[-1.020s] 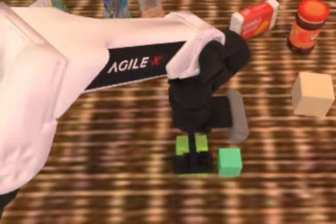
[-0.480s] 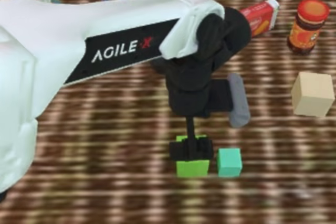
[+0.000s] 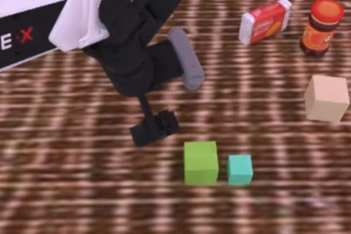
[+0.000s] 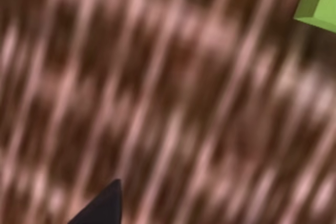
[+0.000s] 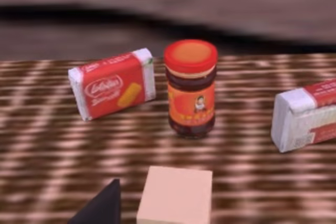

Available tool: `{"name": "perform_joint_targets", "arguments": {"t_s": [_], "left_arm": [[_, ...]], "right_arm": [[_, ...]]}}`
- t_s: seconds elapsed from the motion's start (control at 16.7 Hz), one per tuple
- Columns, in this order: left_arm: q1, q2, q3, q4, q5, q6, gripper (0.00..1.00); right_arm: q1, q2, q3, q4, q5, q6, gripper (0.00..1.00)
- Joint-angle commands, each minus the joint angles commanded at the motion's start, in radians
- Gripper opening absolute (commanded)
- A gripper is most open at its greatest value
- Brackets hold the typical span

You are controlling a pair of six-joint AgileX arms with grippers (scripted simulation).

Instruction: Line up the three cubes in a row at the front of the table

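On the woven brown table [image 3: 82, 190], the lime-green cube [image 3: 201, 162] stands near the front, with the small teal cube [image 3: 239, 169] just to its right, a narrow gap between them. A corner of the lime cube [image 4: 320, 1] shows in the left wrist view. The pale beige cube [image 3: 327, 98] sits apart at the right edge. My left gripper [image 3: 154, 129] hangs open and empty, up and to the left of the lime cube. My right arm is outside the top view; its wrist view shows one dark fingertip [image 5: 105, 208] close beside the beige cube [image 5: 176, 195], holding nothing.
A red-and-white box [image 3: 265, 20] and a red-lidded jar [image 3: 322, 26] stand at the back right, behind the beige cube. The right wrist view shows a second red-and-white box [image 5: 307, 116] beside the jar [image 5: 190, 88].
My left gripper let go of the lime-green cube, lifted and drew back up and to the left. The lime cube stays beside the teal one.
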Motion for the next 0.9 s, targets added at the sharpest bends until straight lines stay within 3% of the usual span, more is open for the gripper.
{"name": "perform_joint_targets", "arguments": {"t_s": [0.54,0.9], "left_arm": [[0.389,-0.984,-0.810,0.486,-0.008,-0.327,1.00],[0.574,-1.511,-1.239,0.788,-0.002,-0.513,1.00]], "right_arm": [[0.039,1.035,0.768,-0.542,0.012,0.097,1.00],[0.061,1.567,1.200,-0.833,0.014,0.157,1.00]]}}
